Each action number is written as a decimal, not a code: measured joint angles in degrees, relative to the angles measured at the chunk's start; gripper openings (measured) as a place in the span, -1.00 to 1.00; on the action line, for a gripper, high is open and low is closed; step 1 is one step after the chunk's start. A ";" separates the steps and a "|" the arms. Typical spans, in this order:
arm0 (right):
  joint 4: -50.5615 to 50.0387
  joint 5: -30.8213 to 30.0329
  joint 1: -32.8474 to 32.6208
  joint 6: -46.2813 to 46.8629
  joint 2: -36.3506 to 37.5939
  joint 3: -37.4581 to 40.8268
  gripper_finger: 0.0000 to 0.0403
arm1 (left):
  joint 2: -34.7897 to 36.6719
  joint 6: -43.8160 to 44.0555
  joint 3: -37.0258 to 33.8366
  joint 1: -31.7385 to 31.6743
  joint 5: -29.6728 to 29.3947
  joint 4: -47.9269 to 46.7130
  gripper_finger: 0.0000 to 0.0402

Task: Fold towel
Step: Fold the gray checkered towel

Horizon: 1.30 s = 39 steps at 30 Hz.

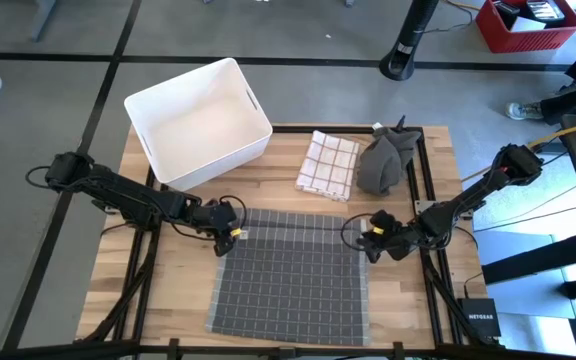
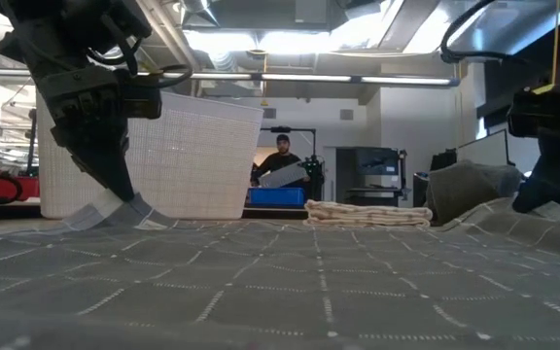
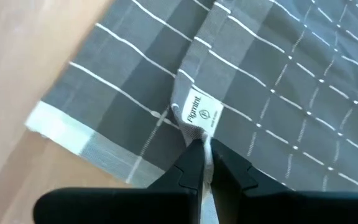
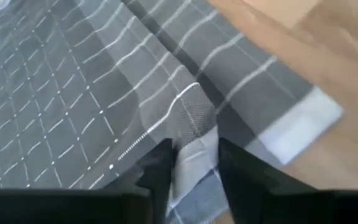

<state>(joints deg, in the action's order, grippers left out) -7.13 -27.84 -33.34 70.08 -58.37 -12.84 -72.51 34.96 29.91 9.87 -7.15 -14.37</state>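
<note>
Three cloths from above: one grey checked towel [image 1: 290, 275] spread on my tabletop [image 1: 438, 150], one folded white checked cloth [image 1: 327, 164], one dark crumpled cloth [image 1: 386, 158]; also one white bin [image 1: 197, 121]. Low view: one person stands beyond. Left wrist: left gripper [image 3: 205, 155] pinched tight on towel's edge. Right wrist: right gripper [image 4: 194, 162] is closing on the opposite edge, fingers partly apart.

White tag [image 3: 197, 112] sewn on the grey towel [image 3: 278, 93] edge, cursive brand word on it, reads roughly "Pigmint", a small round mark beside it, black box [image 1: 480, 320] at the counter corner, lettering "NETGEAR"
</note>
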 joint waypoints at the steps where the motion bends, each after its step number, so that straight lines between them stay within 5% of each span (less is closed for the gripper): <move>1: 0.12 -0.51 0.00 -1.37 0.00 0.00 -0.48 | 0.00 -0.86 0.00 0.01 -0.55 -0.01 -0.93; 6: -0.51 -0.14 -0.01 -7.36 0.00 -0.73 -0.93 | 0.05 -2.86 0.00 0.05 -2.26 -0.03 -0.98; 12: -9.18 1.49 -0.02 -15.31 0.17 -8.81 -0.95 | 1.89 -1.12 3.25 3.72 -5.16 -4.60 -0.98; 23: -29.46 -7.54 -0.04 -21.11 0.22 -22.40 -0.96 | 5.29 -0.58 8.81 10.77 -29.08 -13.86 -0.99; 32: -41.03 -15.00 0.01 -13.12 -5.51 -21.62 -0.97 | 3.78 -4.28 7.92 5.89 -38.58 -12.90 -0.99; 39: -43.42 -16.07 2.47 -11.81 -13.38 -21.59 -0.97 | 0.53 -5.24 4.18 0.70 -38.86 -9.43 -0.99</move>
<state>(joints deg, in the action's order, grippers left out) -50.55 -43.91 -30.87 58.27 -71.75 -34.44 -71.98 29.71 34.09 10.57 -46.01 -23.80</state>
